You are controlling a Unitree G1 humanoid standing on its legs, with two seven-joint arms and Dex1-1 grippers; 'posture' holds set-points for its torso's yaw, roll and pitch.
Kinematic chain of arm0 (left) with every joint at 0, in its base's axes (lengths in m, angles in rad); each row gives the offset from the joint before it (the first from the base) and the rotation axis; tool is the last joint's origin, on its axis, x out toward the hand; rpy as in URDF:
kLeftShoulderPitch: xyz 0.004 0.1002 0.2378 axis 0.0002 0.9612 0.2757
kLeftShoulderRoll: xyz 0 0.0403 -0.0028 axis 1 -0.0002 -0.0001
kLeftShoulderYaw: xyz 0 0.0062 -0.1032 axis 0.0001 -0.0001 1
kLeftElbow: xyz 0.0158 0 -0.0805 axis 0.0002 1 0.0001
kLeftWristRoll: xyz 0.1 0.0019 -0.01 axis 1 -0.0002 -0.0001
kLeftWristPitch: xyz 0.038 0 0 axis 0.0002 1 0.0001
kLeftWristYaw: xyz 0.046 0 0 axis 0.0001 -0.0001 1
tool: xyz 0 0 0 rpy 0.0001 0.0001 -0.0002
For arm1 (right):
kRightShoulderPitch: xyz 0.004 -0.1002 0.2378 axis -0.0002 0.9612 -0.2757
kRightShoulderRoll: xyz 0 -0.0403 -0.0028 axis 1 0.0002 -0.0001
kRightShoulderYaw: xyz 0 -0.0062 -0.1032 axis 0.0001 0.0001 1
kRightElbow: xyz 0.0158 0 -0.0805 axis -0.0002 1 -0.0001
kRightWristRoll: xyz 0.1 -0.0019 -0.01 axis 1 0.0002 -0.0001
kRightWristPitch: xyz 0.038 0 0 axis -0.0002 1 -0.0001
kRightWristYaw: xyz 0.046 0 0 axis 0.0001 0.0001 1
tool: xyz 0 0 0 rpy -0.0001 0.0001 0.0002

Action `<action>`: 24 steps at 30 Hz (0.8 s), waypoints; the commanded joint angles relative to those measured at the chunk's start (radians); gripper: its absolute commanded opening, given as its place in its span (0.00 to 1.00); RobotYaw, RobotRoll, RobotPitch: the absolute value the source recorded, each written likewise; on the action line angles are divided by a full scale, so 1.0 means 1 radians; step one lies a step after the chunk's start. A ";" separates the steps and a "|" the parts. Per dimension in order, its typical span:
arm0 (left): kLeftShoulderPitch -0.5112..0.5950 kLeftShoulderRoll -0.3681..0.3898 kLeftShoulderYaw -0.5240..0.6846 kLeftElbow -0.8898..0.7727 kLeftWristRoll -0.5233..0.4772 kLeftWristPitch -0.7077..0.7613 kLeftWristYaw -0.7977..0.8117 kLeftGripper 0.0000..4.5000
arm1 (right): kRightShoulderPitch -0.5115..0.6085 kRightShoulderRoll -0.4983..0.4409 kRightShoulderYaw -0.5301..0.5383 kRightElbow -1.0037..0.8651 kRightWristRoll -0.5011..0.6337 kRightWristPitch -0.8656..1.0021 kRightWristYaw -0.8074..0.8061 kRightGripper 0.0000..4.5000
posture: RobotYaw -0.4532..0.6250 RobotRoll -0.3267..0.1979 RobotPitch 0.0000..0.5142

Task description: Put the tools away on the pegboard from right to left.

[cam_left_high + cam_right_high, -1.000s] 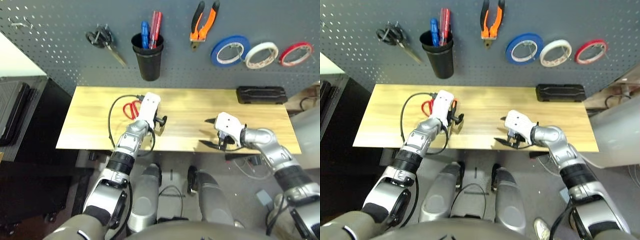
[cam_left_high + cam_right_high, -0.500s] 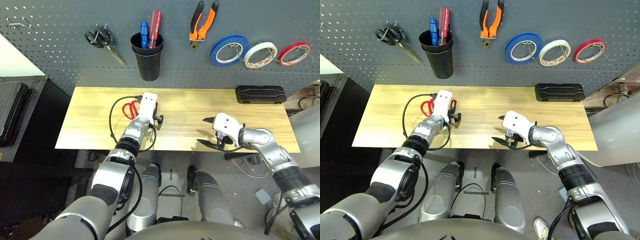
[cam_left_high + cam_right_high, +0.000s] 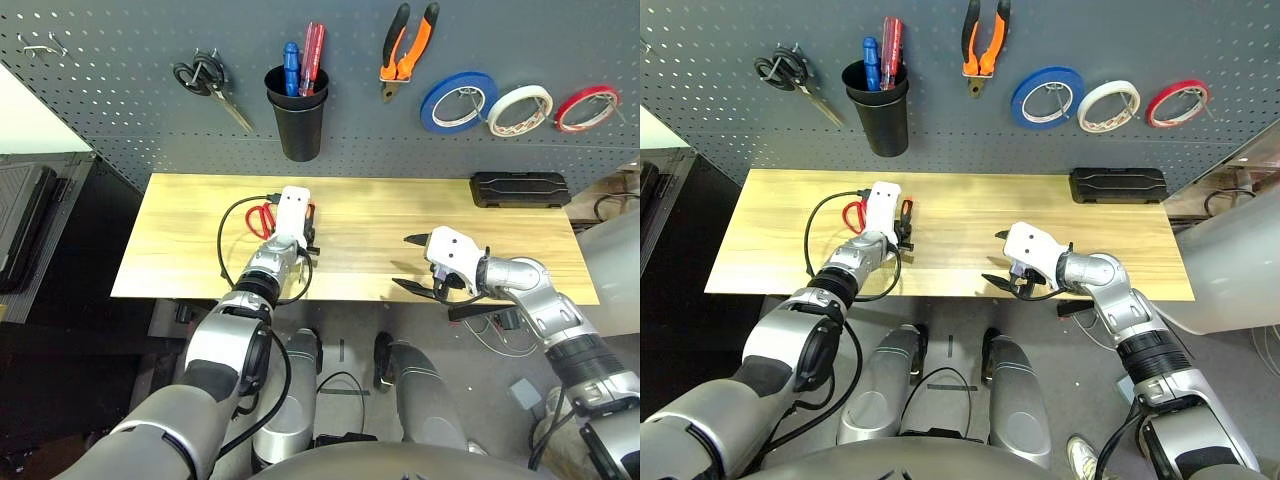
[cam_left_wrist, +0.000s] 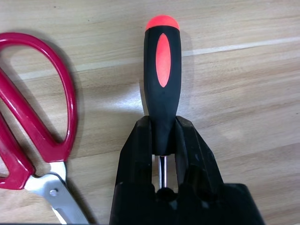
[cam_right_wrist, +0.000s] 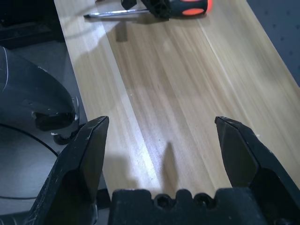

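Grasp step: left gripper (image 4: pixel 163 140) pinching screwdriver (image 4: pixel 161 84) at the handle's base, flat on table (image 3: pixel 400 215) just beside scissors (image 4: pixel 33 122). Right gripper (image 5: pixel 161 140) spread, idle. Next, probably: lift, tip upright, drop into pegboard (image 3: pixel 120 100) cup (image 3: pixel 297 120).

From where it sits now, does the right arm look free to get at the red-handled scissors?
Probably not directly. The red-handled scissors lie on the far side of the left tool, which is shut on the screwdriver right beside them. The open right tool would have to cross that arm.
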 commanded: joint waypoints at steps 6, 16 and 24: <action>0.180 -0.051 0.030 -0.429 -0.071 0.213 0.048 0.11 | -0.010 0.018 0.020 0.058 -0.012 -0.037 0.001 1.00 | 0.67 0.62 0.48; 0.436 -0.132 0.047 -1.049 -0.127 0.474 0.151 0.11 | -0.055 0.023 0.028 0.140 -0.016 -0.086 0.006 1.00 | 0.71 0.62 0.48; 0.516 -0.125 0.125 -1.272 -0.151 0.534 0.218 0.11 | -0.099 0.030 0.037 0.214 -0.019 -0.130 0.010 1.00 | 0.74 0.62 0.47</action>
